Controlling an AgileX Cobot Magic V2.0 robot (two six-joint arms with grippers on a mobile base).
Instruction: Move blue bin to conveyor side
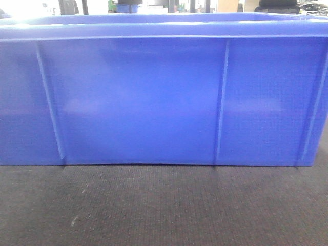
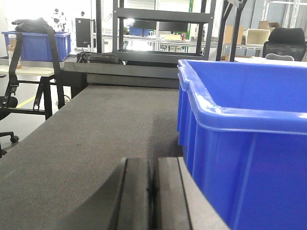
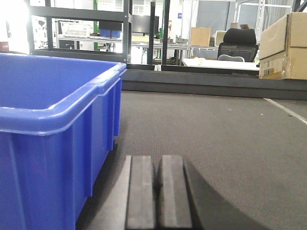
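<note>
The blue bin (image 1: 154,97) fills the front view, its ribbed long wall facing me, standing on the dark woven conveyor (image 1: 164,205). In the left wrist view the blue bin (image 2: 244,139) rises on the right, and my left gripper (image 2: 153,165) sits low over the conveyor (image 2: 96,129) just beside its left end wall, shut with nothing between the fingers. Seen from the right wrist, the blue bin (image 3: 53,129) stands on the left. My right gripper (image 3: 158,160) lies beside its right end wall over the conveyor (image 3: 216,129), shut and empty.
A black metal rack (image 2: 158,28) stands beyond the belt's far end. Another blue crate (image 2: 36,45) rests on a table at far left. Cardboard boxes (image 3: 284,45) sit at the belt's right edge. A black office chair (image 3: 239,40) stands behind.
</note>
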